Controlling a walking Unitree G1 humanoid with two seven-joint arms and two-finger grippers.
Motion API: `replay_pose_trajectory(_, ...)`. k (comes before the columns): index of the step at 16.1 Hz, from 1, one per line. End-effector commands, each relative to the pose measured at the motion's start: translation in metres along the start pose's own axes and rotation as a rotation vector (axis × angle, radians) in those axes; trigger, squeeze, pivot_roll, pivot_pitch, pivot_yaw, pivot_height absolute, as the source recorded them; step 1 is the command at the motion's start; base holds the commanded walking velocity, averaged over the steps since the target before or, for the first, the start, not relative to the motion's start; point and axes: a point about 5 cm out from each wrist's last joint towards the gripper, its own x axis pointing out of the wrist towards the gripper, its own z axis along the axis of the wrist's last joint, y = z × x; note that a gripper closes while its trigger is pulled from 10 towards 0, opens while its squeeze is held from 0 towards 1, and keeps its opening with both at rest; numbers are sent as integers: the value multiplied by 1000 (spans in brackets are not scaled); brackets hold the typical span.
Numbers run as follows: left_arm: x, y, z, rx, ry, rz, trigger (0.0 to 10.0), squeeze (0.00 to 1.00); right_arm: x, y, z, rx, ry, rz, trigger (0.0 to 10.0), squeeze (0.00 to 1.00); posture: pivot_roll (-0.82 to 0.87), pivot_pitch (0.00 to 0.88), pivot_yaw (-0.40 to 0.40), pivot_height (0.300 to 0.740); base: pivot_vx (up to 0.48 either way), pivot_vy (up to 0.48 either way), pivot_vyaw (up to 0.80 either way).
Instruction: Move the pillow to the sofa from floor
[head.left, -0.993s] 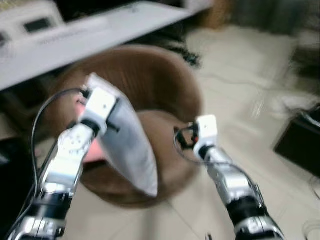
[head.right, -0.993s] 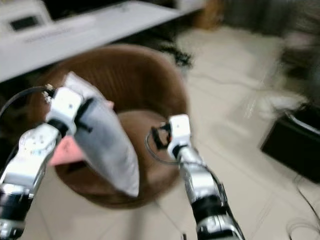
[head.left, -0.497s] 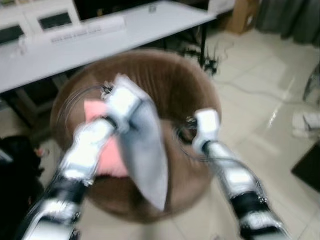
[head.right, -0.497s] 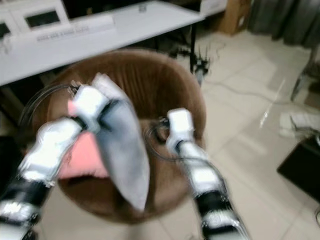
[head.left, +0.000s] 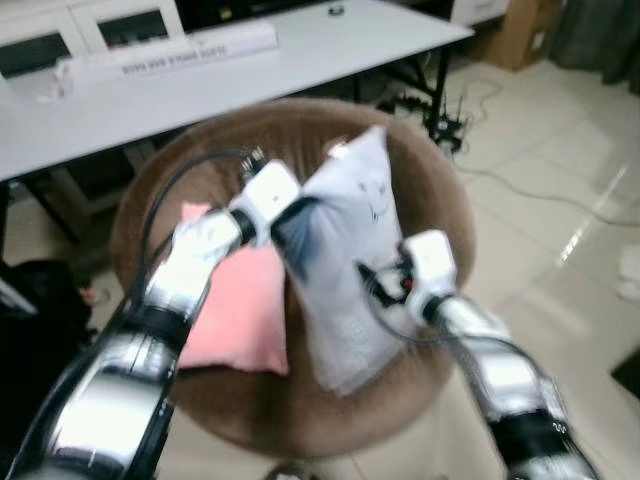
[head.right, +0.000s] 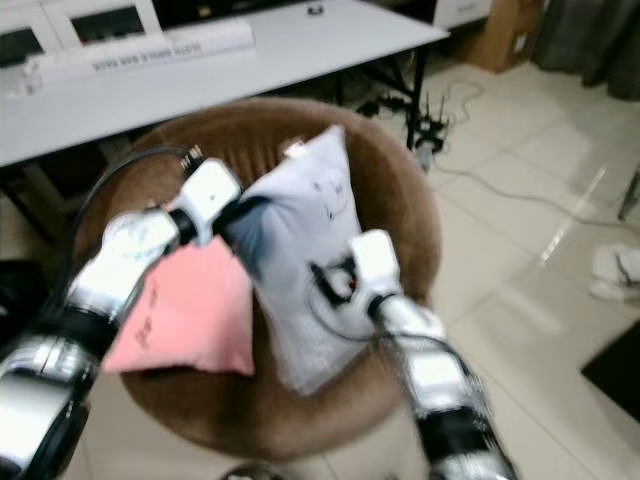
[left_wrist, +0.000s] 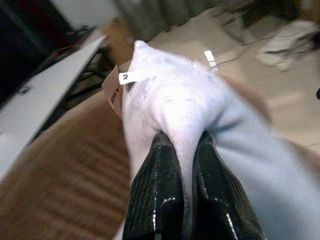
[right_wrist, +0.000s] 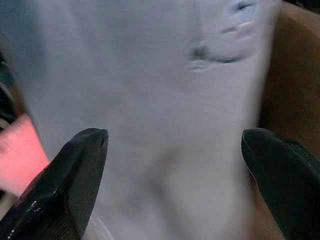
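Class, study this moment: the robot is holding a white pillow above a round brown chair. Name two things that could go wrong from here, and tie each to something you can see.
1. The left gripper pinches just a fold of the white pillow, so it could slip out.
2. The pillow hangs tilted, close beside the pink pillow on the round brown chair; lowered here, it may land on it or slide off. The right gripper is open, gripping nothing.

White pillow (head.right: 300, 250) stands on edge over brown round sofa (head.right: 400, 200). My left gripper (head.right: 238, 212) pinches pillow's edge. My right gripper (head.right: 335, 282) against pillow's face, fingers unclear. Pink cushion (head.right: 185, 320) lies just beside pillow. White table (head.right: 250, 45) behind sofa.
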Motion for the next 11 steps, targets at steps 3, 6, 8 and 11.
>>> replay_pose_trajectory(3, 4, -20, -22, 91, 89, -122, 10000, 0, -4, 3, 6, -6, -8, 14, 10000, 0, 60, 0, 46, 740, 0, 0, 0)
replay_pose_trajectory(6, 12, -46, -40, 247, 170, -145, 10000, 0, -19, 7, -3, -13, 42, 21, 10000, 0, 7, 0, 42, 740, 0, 0, 0)
replay_pose_trajectory(8, 20, -58, -33, 258, 119, -216, 10000, 0, -30, 7, -4, -21, 53, 22, 10000, 0, -29, 0, 53, 740, 0, 0, 0)
replay_pose_trajectory(11, 37, -41, 2, 215, -2, -154, 10000, 0, -43, -1, 1, -16, 52, -7, 10000, 0, -58, 0, 50, 740, 0, 0, 0)
